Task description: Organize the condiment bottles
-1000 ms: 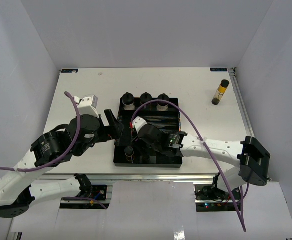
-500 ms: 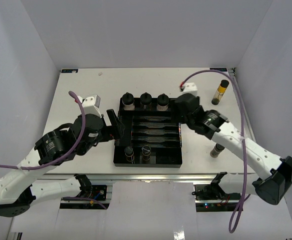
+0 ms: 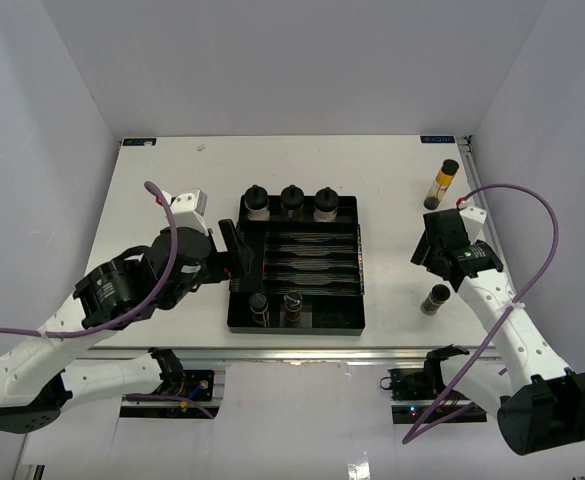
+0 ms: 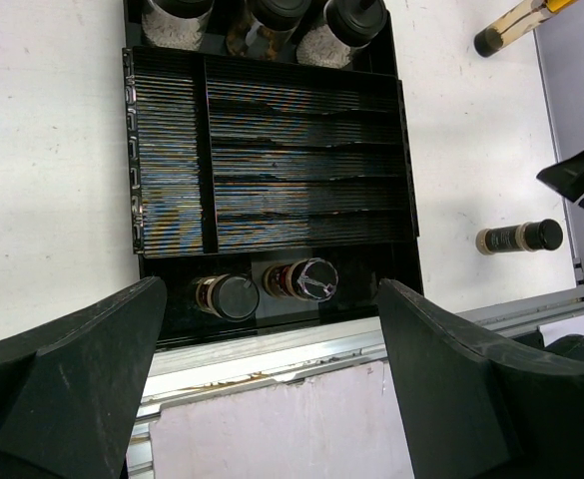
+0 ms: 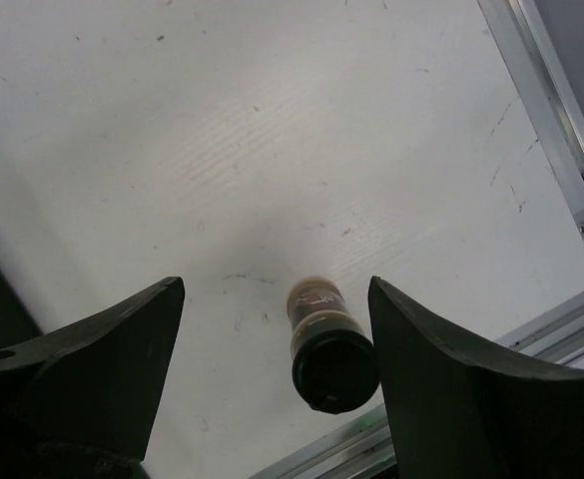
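Observation:
The condiment bottles are spread over tray and table. Three squat ones (image 3: 292, 200) line the back of the black tray (image 3: 312, 262); two slimmer ones (image 3: 259, 307) (image 3: 293, 305) stand in its front slot. A small dark-capped bottle (image 3: 435, 298) stands on the table at the right, and a yellow bottle (image 3: 444, 184) stands at the back right. My right gripper (image 3: 430, 250) hovers open just behind the small bottle (image 5: 331, 349), which shows low between its fingers, untouched. My left gripper (image 3: 237, 255) is open at the tray's left edge, holding nothing.
The table's metal front rail (image 4: 301, 344) runs just below the tray. A rail (image 5: 561, 110) borders the table's right side close to the small bottle. White walls close in on three sides.
My right arm has swung from the tray's front row out to the table's right side, and its jaws have spread wider. The left arm has barely shifted.

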### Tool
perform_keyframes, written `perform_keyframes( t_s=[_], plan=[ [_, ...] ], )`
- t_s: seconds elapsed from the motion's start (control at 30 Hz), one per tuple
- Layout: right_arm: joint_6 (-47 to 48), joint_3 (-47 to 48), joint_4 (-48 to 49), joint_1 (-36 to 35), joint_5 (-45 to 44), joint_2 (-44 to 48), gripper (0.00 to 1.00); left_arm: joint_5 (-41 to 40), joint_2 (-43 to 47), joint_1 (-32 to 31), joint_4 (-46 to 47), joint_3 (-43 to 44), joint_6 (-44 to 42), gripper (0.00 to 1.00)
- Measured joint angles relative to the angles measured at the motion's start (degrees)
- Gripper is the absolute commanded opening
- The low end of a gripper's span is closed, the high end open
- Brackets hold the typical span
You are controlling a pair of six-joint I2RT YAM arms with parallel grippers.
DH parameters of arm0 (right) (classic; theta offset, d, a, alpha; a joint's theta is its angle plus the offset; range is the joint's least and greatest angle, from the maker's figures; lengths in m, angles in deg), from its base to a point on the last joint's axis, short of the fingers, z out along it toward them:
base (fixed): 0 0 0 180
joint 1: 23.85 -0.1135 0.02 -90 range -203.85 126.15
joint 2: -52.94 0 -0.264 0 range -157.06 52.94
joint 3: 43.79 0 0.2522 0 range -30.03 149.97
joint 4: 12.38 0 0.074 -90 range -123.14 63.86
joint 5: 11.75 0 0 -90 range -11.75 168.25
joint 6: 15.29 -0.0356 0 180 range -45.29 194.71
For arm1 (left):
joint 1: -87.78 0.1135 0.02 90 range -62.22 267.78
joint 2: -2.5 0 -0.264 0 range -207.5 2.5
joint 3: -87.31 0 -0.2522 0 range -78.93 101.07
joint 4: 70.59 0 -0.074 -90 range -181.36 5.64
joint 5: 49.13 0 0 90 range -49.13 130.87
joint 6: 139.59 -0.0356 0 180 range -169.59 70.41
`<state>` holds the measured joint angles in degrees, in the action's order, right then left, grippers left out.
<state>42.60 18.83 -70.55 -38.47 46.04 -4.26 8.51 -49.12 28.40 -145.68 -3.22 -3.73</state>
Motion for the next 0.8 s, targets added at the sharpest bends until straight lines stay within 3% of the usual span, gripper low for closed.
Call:
perform_keyframes(
  t_s=[0.37,0.8],
  plan=[
    [-2.53,-6.03,-0.87,0.77,1.55,3.87,0.74,0.0,3.16,0.0,-0.02,-0.02,-0.17,0.98],
    [-6.17,-7.45,-2.46,0.77,2.15,6.19,0.71,1.52,-0.85,0.0,0.18,0.02,-0.8,0.98]
  ],
)
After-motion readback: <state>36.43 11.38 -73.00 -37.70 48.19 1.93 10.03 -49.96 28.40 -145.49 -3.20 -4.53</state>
